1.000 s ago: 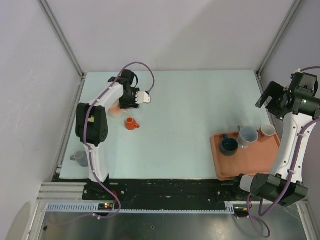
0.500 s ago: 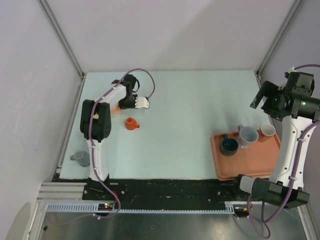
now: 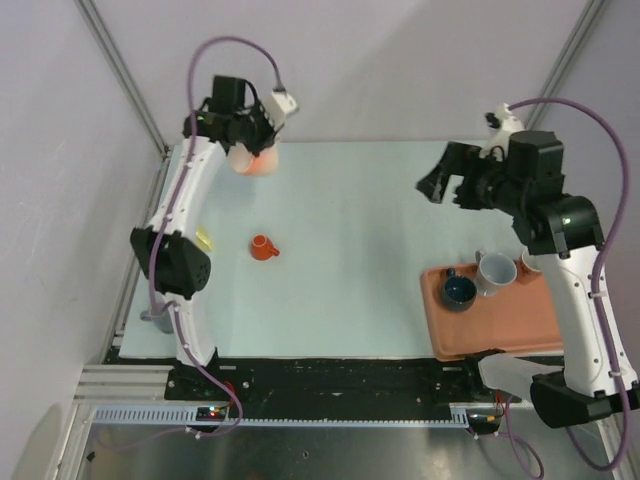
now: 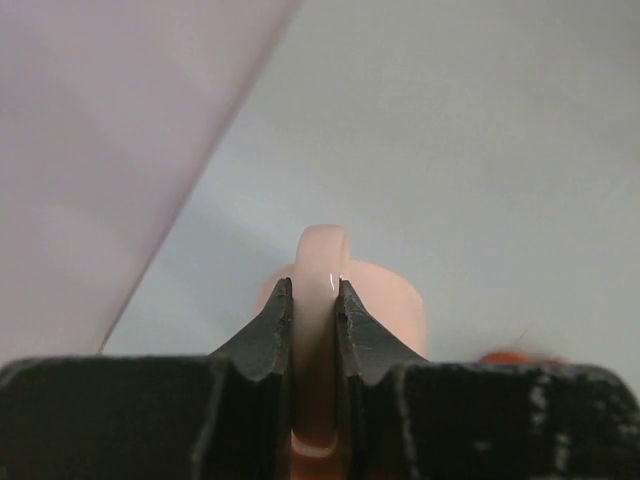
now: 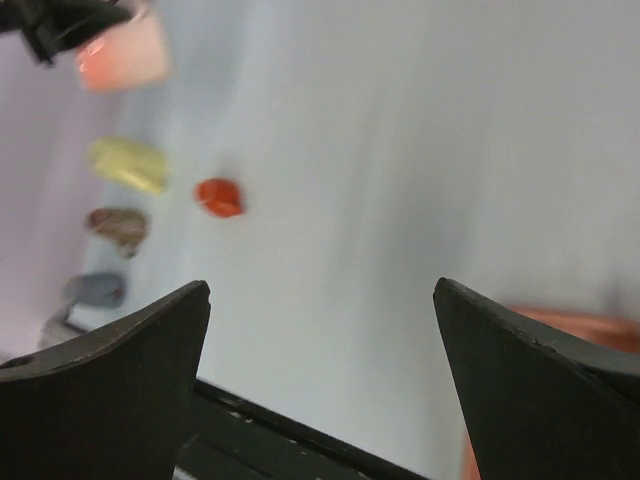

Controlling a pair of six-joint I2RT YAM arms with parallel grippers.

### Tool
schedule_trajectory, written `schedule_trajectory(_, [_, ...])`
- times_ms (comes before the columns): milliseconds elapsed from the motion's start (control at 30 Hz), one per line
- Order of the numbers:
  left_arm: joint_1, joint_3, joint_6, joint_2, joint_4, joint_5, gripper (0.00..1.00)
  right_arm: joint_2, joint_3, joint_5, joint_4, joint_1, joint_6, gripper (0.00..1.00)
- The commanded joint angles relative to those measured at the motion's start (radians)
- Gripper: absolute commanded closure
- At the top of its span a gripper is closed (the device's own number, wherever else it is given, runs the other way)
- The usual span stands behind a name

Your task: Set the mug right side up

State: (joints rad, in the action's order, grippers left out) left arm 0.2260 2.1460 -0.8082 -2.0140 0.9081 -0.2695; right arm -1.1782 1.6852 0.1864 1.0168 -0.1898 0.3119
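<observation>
Pale blue-green table (image 3: 380,250), grey walls on 3 sides. Left gripper (image 4: 313,290) is raised above the far-left corner, fingers narrowed tight on the handle (image 4: 322,250) of the pale pink mug (image 3: 252,160). The mug is glossy and off the table; which end is up, cannot tell. 0.5 s ago it sat low at the table; it has since gone up and farther away. Right gripper (image 3: 440,178), jaws wide and holding nothing, has swung left from the right edge to over the table. Orange tray (image 3: 520,320), near right, carries 1 dark teal mug (image 3: 459,291) and 1 grey mug (image 3: 495,272). Small orange mug (image 3: 263,247) lies left of centre, well apart from both grippers.
</observation>
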Motion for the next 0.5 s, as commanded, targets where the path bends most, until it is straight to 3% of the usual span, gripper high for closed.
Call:
schedule_trajectory(0, [0.009, 0.173, 0.453, 0.185, -0.032, -0.314, 1.00, 0.017, -0.075, 0.144, -0.422, -0.165, 0.115, 0.01])
schedule_trajectory(200, [0.063, 0.260, 0.679, 0.259, -0.033, -0.493, 1.00, -0.079, -0.127, 0.271, -0.796, -0.313, 0.234, 0.01])
schedule_trajectory(467, [0.110, 0.321, 0.821, 0.290, -0.052, -0.575, 1.00, -0.201, -0.109, 0.355, -1.040, -0.388, 0.369, 0.00])
